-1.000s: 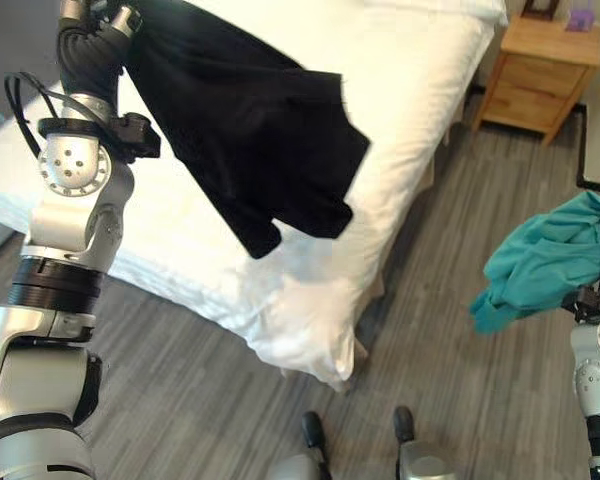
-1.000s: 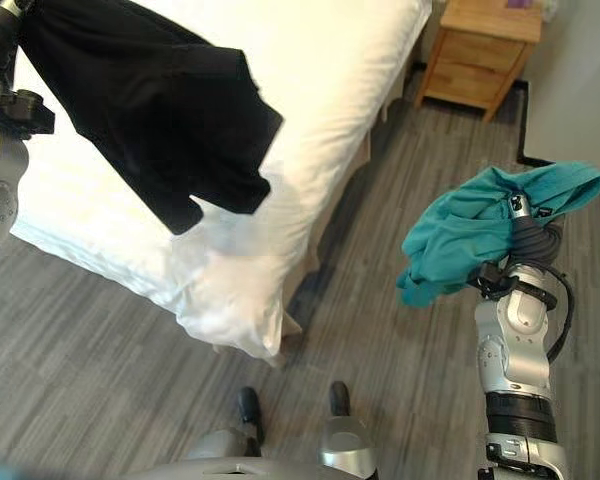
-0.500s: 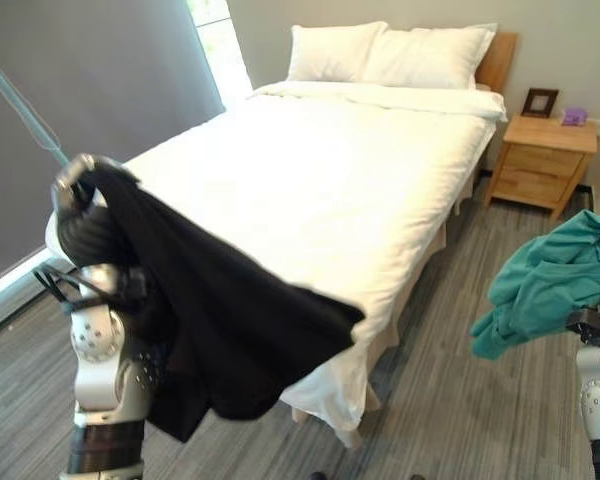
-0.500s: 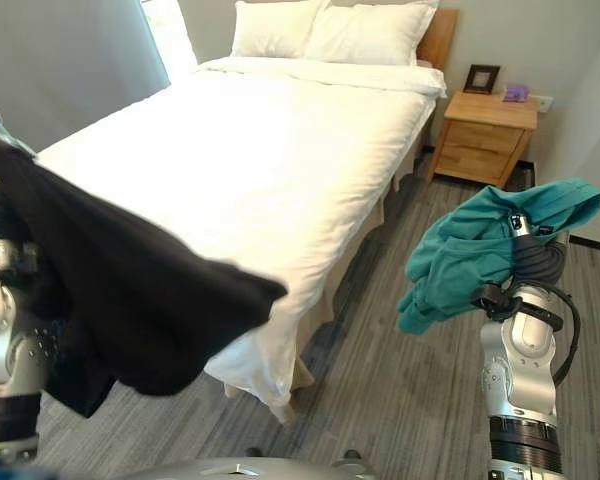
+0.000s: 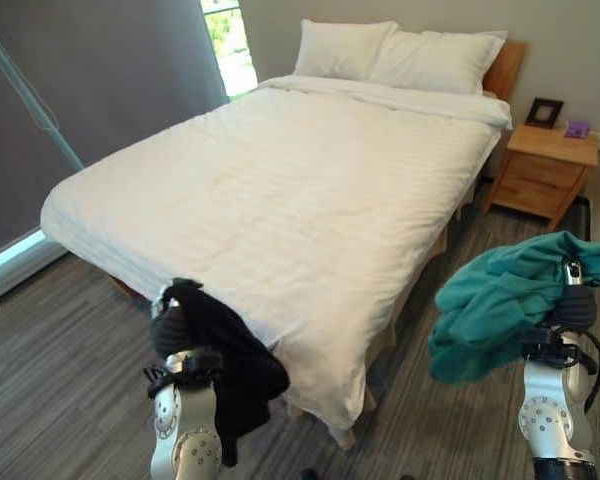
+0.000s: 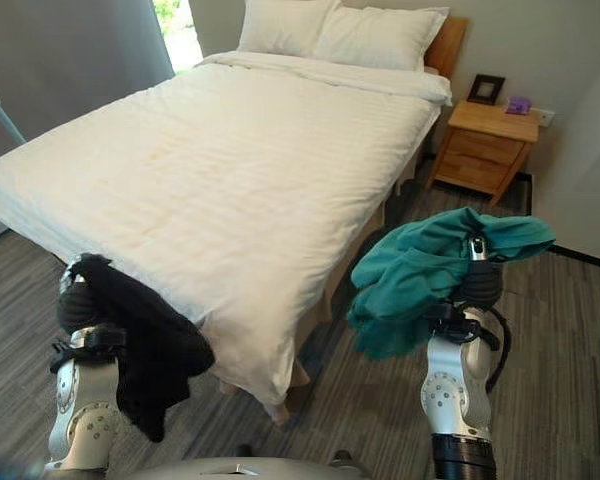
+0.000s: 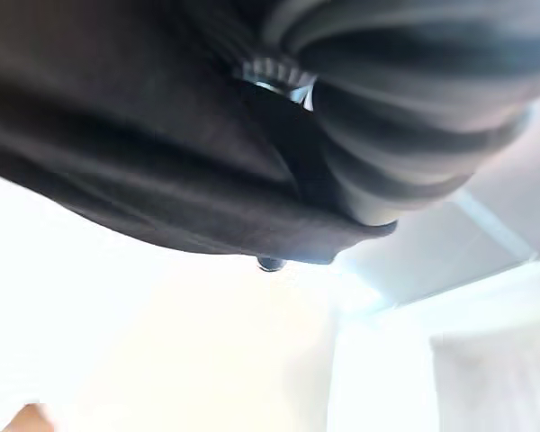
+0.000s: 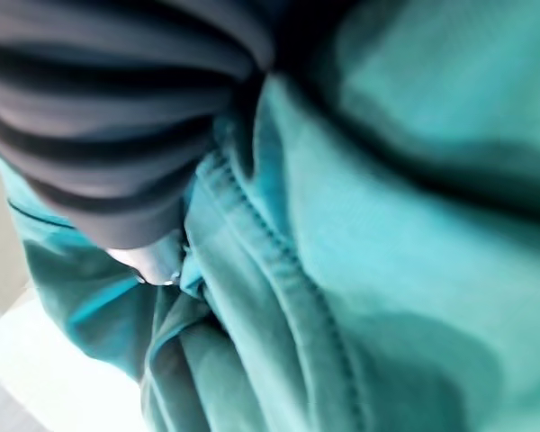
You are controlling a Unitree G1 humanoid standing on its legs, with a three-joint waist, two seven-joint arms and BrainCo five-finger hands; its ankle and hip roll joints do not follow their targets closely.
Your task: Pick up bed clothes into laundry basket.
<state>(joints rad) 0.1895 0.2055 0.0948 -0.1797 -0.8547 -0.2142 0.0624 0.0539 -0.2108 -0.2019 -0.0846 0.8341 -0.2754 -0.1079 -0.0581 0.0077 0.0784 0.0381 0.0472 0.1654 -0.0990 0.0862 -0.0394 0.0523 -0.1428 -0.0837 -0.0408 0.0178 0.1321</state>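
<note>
The black garment [image 6: 145, 345] hangs lengthwise downward from the raised left hand [image 6: 78, 300], draped over it in soft, matte folds beside the foot corner of the bed [image 6: 230, 180]. Its free end points at the grey plank floor [image 6: 350, 420]. The teal garment [image 6: 420, 275] sits bunched over the right hand [image 6: 478, 283], its bulk spilling toward the bed side and sagging in crumpled, slightly stitched folds — a seam shows in the right wrist view. Cloth covers much of the fingers of both hands, and both are nearly closed. The bed carries a smooth white striped duvet and two pillows [image 5: 400, 55]; a wooden nightstand [image 5: 540, 170] stands beside it.
</note>
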